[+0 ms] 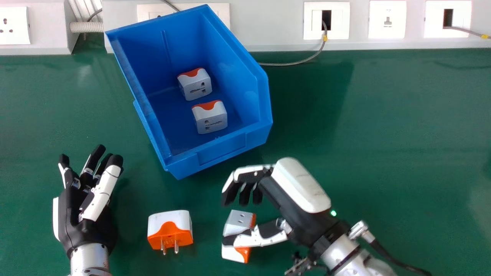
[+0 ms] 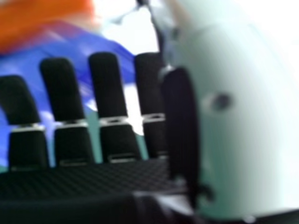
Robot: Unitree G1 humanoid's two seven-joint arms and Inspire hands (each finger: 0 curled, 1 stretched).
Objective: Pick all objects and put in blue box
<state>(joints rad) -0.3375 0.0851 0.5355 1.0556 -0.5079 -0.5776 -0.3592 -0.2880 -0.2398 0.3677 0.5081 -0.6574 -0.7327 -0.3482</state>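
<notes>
1. The blue plastic box (image 1: pixel 222 149) stands slantwise on the green worktop (image 1: pixel 383 134), near a pale wall panel (image 1: pixel 268 23) with sockets.
2. Inside the box sit two white-and-orange plastic plug adapters (image 1: pixel 210 119), one farther back than the other, with a narrow gap between them.
3. Outside it, a white-and-orange adapter with two metal pins (image 1: pixel 170 230) rests on the worktop between the hands, its pins towards the robot.
4. Another white-and-orange adapter (image 1: pixel 234 220) lies beneath the thumb of the right hand (image 1: pixel 282 199); contact cannot be told. That hand's fingers (image 1: pixel 230 193) are loosely bent and released, apart from the thumb.
5. The left hand (image 1: pixel 73 218) is left of the box, near the worktop's close edge, its fingers relaxed, grasping nothing.
</notes>
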